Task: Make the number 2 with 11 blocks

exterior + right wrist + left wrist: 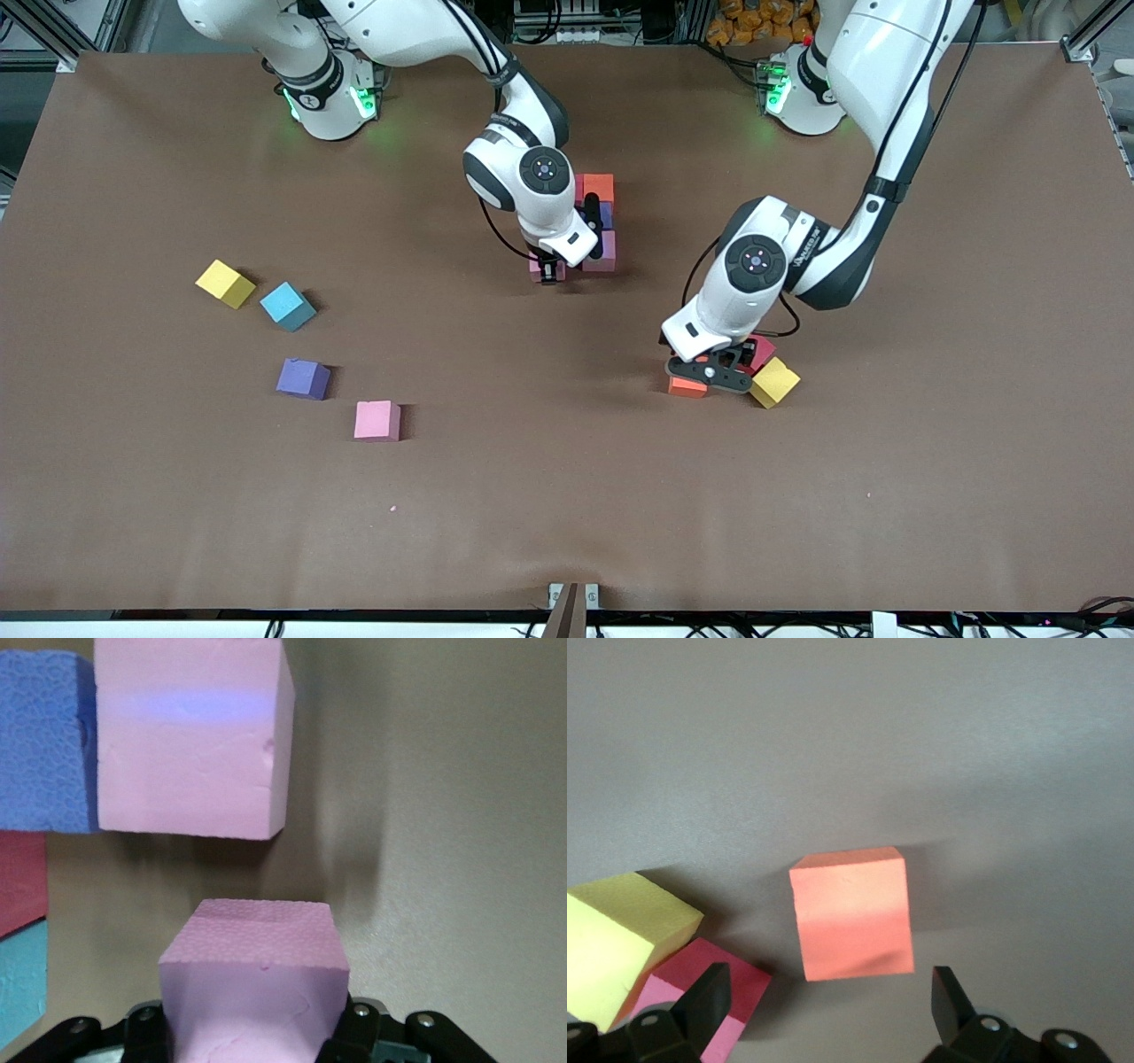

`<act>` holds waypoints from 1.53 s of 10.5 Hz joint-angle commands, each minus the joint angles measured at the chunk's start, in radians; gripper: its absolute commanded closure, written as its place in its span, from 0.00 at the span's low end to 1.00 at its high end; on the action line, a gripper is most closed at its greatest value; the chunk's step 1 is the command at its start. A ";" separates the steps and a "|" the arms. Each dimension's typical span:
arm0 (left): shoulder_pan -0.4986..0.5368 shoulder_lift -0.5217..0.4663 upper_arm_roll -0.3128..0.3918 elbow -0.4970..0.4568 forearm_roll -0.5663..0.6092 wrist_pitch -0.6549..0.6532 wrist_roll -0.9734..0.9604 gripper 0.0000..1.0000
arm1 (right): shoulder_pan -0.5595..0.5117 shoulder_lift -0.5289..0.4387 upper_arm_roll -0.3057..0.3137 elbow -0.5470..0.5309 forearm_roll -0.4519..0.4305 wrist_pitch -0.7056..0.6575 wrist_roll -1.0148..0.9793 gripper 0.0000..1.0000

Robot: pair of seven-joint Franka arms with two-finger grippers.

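Fingers (151,1028) of our right gripper (549,268) are pinching a pink block (257,979) beside the stack; our left gripper (824,1010), spread over the orange block (850,912), is risking nudging the yellow block (620,939) beside it.

Showing brown on the table (133,496); yellow (225,283), blue (287,306), purple (303,378) and pink (377,421) on loose blocks; orange on another block (850,914).

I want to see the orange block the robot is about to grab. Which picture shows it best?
The left wrist view: the orange block fills the middle, between the open left end effector fingers. The front view shows only a sliver. The right wrist view misses it.
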 commanded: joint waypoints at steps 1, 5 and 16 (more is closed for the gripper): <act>-0.008 0.043 0.008 0.041 -0.055 -0.013 0.012 0.00 | 0.036 0.021 -0.005 0.021 -0.016 0.004 0.055 0.53; -0.013 0.087 0.011 0.043 -0.114 0.043 -0.003 0.00 | 0.051 0.028 -0.005 0.021 -0.016 0.024 0.078 0.53; -0.031 0.132 0.032 0.061 -0.103 0.089 0.007 0.33 | 0.056 0.041 -0.005 0.039 -0.009 0.030 0.098 0.48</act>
